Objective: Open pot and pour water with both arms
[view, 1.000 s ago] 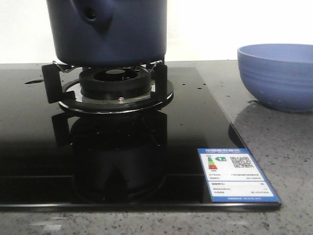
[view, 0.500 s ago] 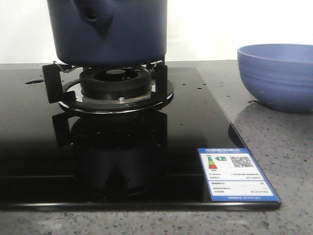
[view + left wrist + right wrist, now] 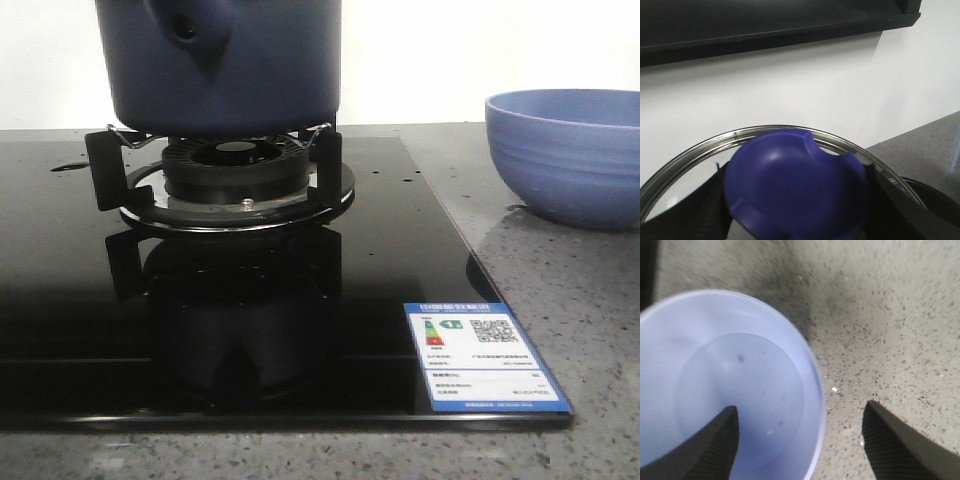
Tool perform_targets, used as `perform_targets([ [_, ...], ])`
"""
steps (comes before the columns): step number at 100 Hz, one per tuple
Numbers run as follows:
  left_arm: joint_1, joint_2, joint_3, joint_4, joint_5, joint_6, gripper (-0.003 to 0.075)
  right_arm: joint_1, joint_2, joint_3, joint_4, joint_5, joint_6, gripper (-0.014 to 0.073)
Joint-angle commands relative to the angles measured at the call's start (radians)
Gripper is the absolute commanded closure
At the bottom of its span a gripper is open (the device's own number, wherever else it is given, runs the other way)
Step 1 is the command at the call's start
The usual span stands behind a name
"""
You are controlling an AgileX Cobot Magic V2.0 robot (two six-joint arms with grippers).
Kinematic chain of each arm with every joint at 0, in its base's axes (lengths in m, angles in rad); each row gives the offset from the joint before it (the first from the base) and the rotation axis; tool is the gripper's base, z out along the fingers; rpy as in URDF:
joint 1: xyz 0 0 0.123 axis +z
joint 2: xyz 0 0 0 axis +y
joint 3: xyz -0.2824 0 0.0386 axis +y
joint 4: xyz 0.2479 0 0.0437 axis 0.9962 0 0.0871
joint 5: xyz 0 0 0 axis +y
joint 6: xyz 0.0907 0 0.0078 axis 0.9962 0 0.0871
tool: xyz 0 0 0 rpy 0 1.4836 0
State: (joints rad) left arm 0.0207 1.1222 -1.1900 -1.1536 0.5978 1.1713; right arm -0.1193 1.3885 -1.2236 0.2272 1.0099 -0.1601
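Pot: dark navy, straight matte sides, seated on the burner supports of a black glass hob set into the speckled table. A tapered side knob with a round hole faces the front camera; the pot's top is out of frame in that view.

Lid: in the left wrist view a glass disc with a metal rim carries a blue knob, and the left pincer has its dark fingers pressed against either side of that knob, closed on it. White wall fills the background, which suggests the lid is up off the pot, though the pot's mouth is not shown.

Bowl: lighter blue, ribbed, on the table to the right, well apart from the pot. The right pincer hangs above it with fingers spread wide, one over the bowl's interior, one over bare table, holding nothing.

Handling, as judged: the pot looks rigid and, if filled, heavy, with weight that shifts as it tilts. Its matte wall offers little purchase; the side knob is the natural hold for the free pincer. The glass lid is stiff, smooth and breakable, so its knob is the only sound grip, and it should be set down gently.
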Motion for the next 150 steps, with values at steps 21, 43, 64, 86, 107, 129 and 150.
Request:
perform_targets([
  [21,0.002,-0.016,-0.042,-0.047,-0.072,-0.009,0.034,-0.006,0.121,-0.035,-0.008,-0.044,0.001,0.0239],
  [43,0.002,0.017,-0.042,-0.047,-0.072,-0.009,0.034,-0.006,0.142,-0.035,-0.006,-0.046,-0.001,0.0643],
  [64,0.056,0.032,-0.042,-0.051,-0.072,-0.021,0.034,-0.001,0.133,-0.104,0.013,0.003,-0.002,0.0654],
  [86,0.112,0.033,-0.042,-0.051,-0.062,-0.03,0.034,0.003,0.133,-0.323,0.07,0.127,-0.002,0.0653],
  [107,0.151,0.033,-0.042,-0.051,-0.047,-0.052,0.034,0.083,0.175,-0.564,0.088,0.224,-0.002,0.0634],
  [129,0.211,0.031,-0.042,-0.051,0.02,-0.08,0.034,0.224,0.27,-0.794,0.09,0.242,0.006,0.0634],
  [150,0.252,0.031,-0.042,-0.051,0.065,-0.097,0.034,0.36,0.388,-0.988,0.097,0.207,0.011,0.0634],
])
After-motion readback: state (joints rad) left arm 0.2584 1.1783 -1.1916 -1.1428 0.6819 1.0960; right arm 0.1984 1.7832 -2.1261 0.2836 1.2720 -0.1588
